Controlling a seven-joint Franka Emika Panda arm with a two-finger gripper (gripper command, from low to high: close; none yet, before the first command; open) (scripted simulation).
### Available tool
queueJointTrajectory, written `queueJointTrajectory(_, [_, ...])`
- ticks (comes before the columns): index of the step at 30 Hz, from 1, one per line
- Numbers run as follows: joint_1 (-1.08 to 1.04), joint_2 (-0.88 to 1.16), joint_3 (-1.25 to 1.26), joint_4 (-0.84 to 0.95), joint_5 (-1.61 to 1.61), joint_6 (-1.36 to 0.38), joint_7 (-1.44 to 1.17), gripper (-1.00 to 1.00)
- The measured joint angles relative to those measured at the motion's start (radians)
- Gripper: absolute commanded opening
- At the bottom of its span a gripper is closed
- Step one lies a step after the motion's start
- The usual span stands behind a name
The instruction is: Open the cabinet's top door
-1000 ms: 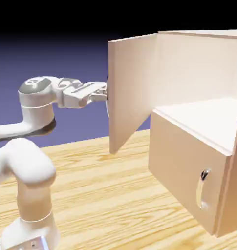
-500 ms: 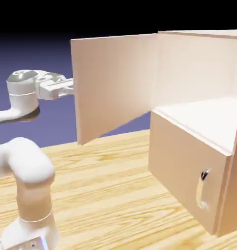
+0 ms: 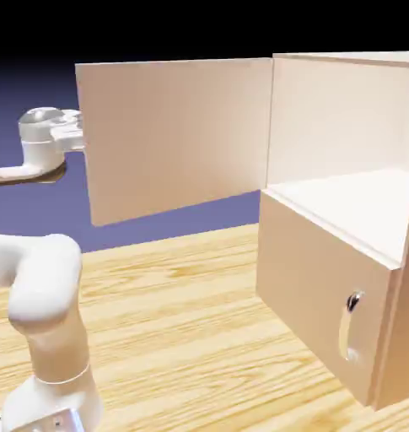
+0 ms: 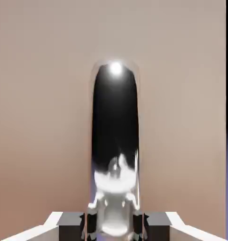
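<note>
Blue-violet backdrop, wooden table (image 3: 199,312). Cabinet (image 3: 325,278) sitting at 3 o'clock in exterior view. Top door (image 3: 174,139) swinging wider than a second ago: free edge travelling toward 9 o'clock, panel now standing well clear of front, so opening is judged nearly done. Gripper (image 4: 114,221) staying clamped on door's silver handle (image 4: 114,141), fingers (image 4: 71,221) pressing both sides; in exterior view hand mostly hiding behind door edge. Upper compartment (image 3: 359,194) showing white, empty. Lower panel (image 3: 321,304) remaining shut, contents hidden.
</note>
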Motion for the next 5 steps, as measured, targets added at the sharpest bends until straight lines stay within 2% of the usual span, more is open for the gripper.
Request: queueJointTrajectory(5, [-0.165, -0.008, 0.081, 0.181, 0.034, -0.120, -0.031, -1.00])
